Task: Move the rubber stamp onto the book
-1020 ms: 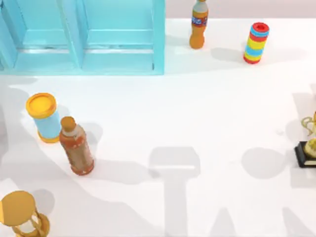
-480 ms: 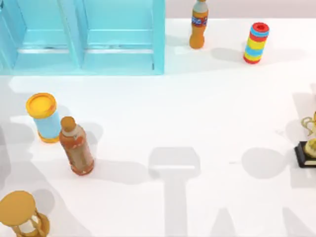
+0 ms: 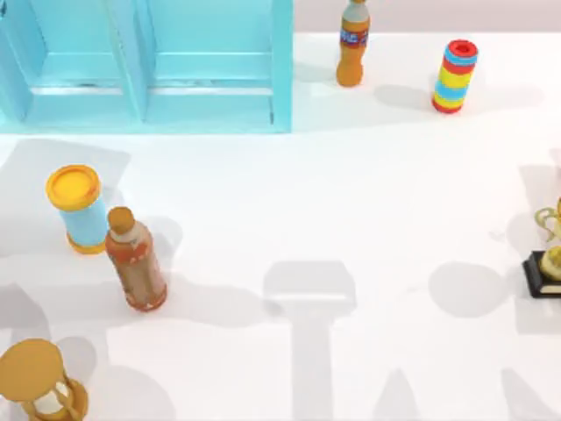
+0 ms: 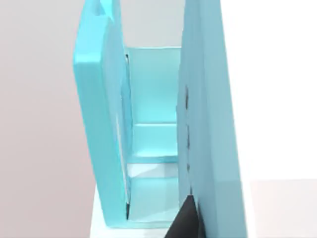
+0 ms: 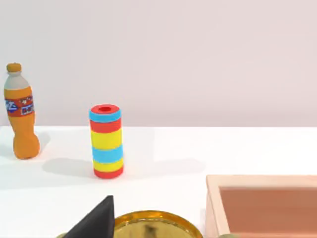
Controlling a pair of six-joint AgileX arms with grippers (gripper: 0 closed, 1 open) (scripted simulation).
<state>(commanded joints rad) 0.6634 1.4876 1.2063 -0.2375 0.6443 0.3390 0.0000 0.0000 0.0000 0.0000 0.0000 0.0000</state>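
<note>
Only the shading on the tabletop (image 3: 351, 202) at the top view's left has changed. The grey shadow patch below the light-blue cabinet (image 3: 210, 66) has spread wider and lower toward the yellow-lidded blue canister (image 3: 77, 209), and the shadows near the golden hourglass (image 3: 39, 382) have shifted.

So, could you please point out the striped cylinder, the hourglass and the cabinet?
Striped cylinder (image 3: 456, 77), top view, middle yellow band.
Hourglass (image 3: 31, 370), top view, its round top.
Cabinet (image 3: 282, 61), top view, right side wall.
</note>
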